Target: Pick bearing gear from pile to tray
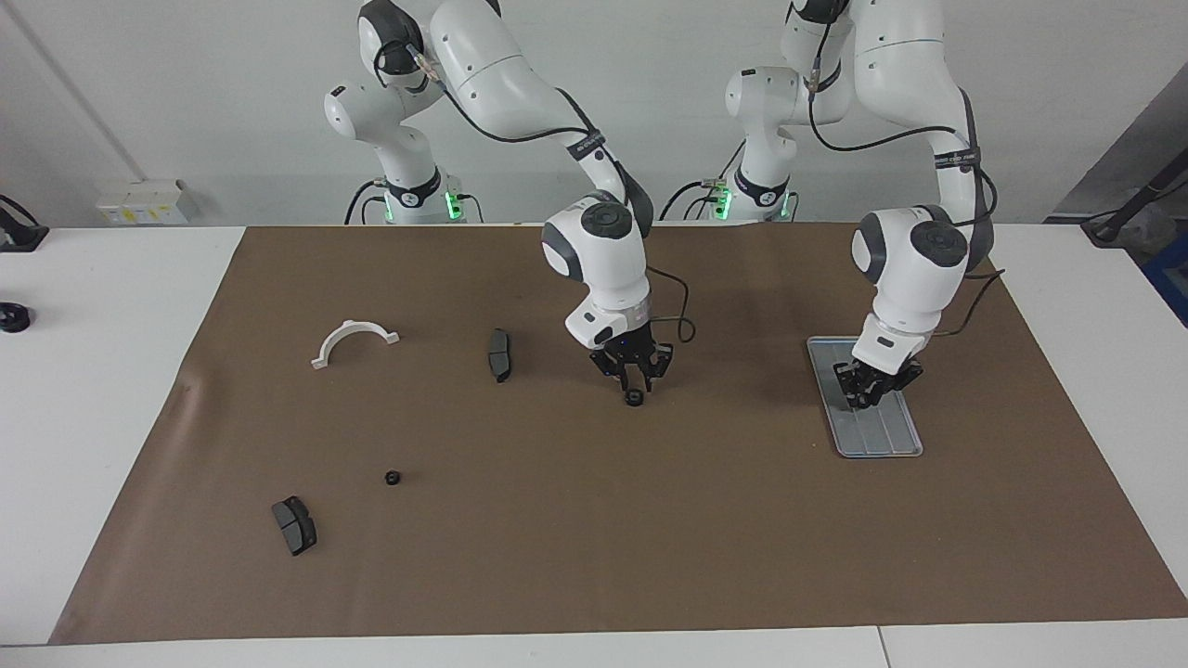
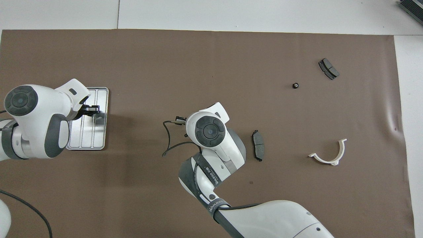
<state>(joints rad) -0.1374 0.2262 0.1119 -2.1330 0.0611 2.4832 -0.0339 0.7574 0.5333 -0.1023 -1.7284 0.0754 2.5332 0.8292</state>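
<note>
The right arm (image 1: 603, 255) reached down at the middle of the facing view. The right jaws stood parted just above a small black gear (image 1: 634, 399) lying on the brown mat (image 1: 594, 538) of the worktop; contact could not be told. The left jaws hung low over the upper half of the grooved tray (image 1: 882, 438) toward the left arm's end, open or closed I cannot tell. A second gear (image 1: 392, 478) lay in the lower part of the frame near one brake pad (image 1: 294, 525). Another brake pad (image 1: 498, 354) and the white bracket (image 1: 355, 340) lay higher.
</note>
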